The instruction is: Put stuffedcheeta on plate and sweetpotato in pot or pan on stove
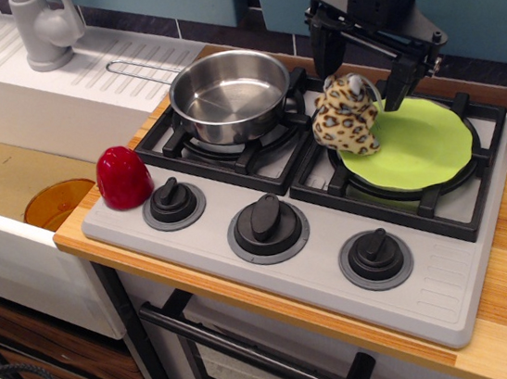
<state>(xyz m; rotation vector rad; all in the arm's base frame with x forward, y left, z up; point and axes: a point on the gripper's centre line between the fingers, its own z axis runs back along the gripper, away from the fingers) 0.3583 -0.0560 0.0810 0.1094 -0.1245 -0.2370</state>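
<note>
1. So, counts: one plush cheetah (346,115), one green plate (413,144), one steel pan (231,94), one red sweet potato (123,177), three knobs (266,220).
2. Gripper (363,70) spread open above the cheetah, holding nothing.
3. Cheetah sits on the plate's left rim, partly overhanging toward the pan.
4. Sweet potato stands at the stove's (435,292) front-left corner, near the counter edge, apart from the pan.
5. Pan empty on left burner.

Toy kitchen: grey stove (435,289) with knobs, oven door (257,357) below, sink (9,175) and faucet (43,28) left.
</note>
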